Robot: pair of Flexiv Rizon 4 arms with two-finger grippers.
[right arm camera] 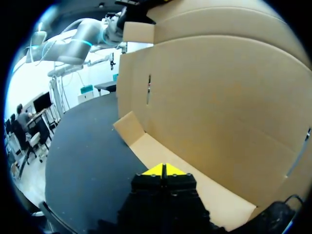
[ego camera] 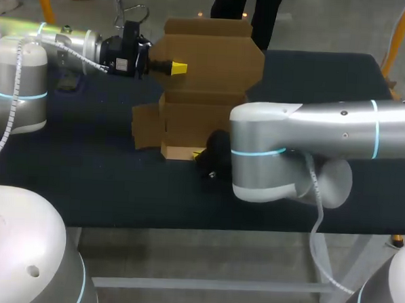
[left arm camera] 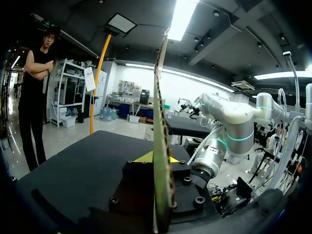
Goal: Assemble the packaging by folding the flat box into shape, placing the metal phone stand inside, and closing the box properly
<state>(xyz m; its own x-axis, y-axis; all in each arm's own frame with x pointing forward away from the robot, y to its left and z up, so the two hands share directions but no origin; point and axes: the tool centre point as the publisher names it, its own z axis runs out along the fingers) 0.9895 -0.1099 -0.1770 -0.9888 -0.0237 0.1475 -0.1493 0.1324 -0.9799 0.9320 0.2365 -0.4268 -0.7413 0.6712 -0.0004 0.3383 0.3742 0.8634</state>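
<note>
Cardboard box (ego camera: 206,77) stands half folded near the middle of the dark bench (ego camera: 85,179), with its brown panels upright and a pale bottom flap (ego camera: 179,151) lying flat in front. The left tool (ego camera: 178,69) reaches in from the left side and is clenched on the upper panel of the box, at its left edge, high above the bench. The right tool (ego camera: 198,153) is low, at the front of the box, with its tips at the bottom flap. The thick right arm (ego camera: 326,124) covers most of this tool in the head view.

The left wrist view shows what the head view cannot. There the panel is seen edge-on, as a thin upright line, and it passes between the two yellow fingertips (left arm camera: 145,157), one touching it on each side. The right wrist view shows the right tool pressed together, yellow tip against yellow tip, with nothing between them. Whether the tips touch the flap under them cannot be told. This view also shows the inner wall of the box just ahead of the tool, with a narrow slit (right arm camera: 148,88) cut in it, and a small side flap (right arm camera: 128,127) bent outward onto the bench.

The cardboard is plain brown, and its cut edge shows the corrugation.
</note>
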